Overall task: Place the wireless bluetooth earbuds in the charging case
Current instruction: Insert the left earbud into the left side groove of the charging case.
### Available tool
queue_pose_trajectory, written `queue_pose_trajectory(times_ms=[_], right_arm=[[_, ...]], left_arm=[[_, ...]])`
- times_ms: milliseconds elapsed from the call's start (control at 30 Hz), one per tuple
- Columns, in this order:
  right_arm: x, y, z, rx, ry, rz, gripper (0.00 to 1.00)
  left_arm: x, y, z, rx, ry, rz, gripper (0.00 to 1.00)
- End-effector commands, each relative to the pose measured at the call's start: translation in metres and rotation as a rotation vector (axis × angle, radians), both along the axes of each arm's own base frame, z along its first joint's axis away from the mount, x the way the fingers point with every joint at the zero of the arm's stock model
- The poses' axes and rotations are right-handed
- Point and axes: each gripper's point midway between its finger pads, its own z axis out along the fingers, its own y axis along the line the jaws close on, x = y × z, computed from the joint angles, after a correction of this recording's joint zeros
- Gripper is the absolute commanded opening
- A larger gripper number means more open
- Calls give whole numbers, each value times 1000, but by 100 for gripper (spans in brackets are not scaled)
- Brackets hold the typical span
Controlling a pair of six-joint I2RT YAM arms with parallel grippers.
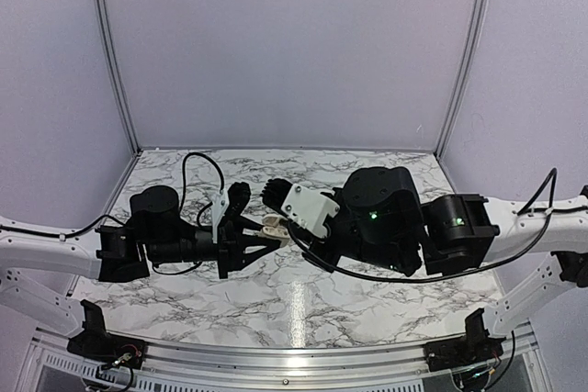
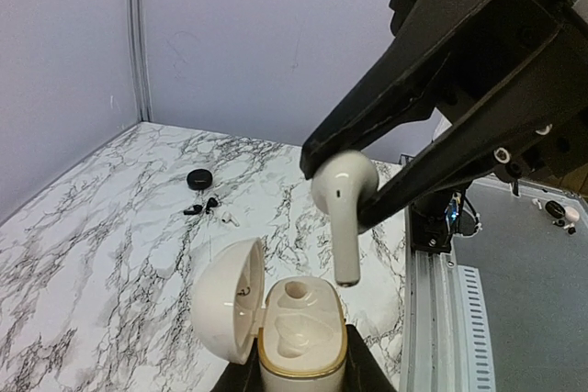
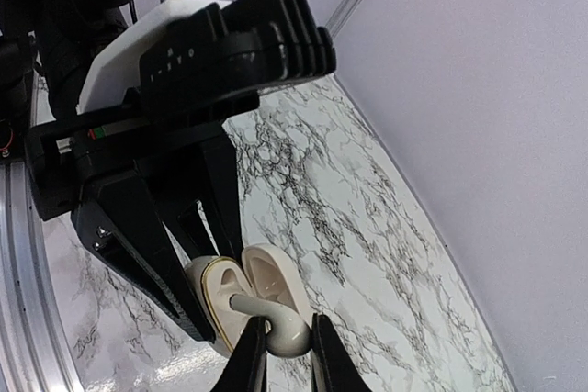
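Your left gripper (image 2: 292, 381) is closed on the base of the case (image 2: 301, 341), at the bottom centre of the left wrist view. Only the tips of its dark fingers show there, one on each side of the case body. The case stands upright and open, its lid (image 2: 228, 305) swung out to the left of frame on the hinge.

Your right gripper (image 2: 342, 183) enters from the upper right of that view. It is narrowed to a small gap, with the rounded head of a cream-white earbud (image 2: 344, 204) pinched between its fingertips. The earbud hangs stem down over the right side of the open case. The stem tip sits just above the rim; whether it touches cannot be told.

The right wrist view confirms the hold: at bottom centre the fingertips clamp the earbud head, and the stem points at the gold-rimmed case body.

In the top view both grippers meet over the middle of the marble table (image 1: 303, 309).

Left of centre in the left wrist view, well apart from the case, a black round puck (image 2: 197, 178), a few small dark pieces (image 2: 200, 207) and one small pale piece (image 2: 230, 219) lie on the table, too small to identify
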Motion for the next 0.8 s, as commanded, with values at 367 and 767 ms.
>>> queue_pose_trajectory(times_ms=[367, 767], right_arm=[[1, 13, 16, 12, -71, -38, 9], [6, 16, 13, -4, -94, -85, 9]], left_arm=[[5, -2, 25, -73, -22, 11, 0], [5, -2, 23, -73, -21, 13, 0]])
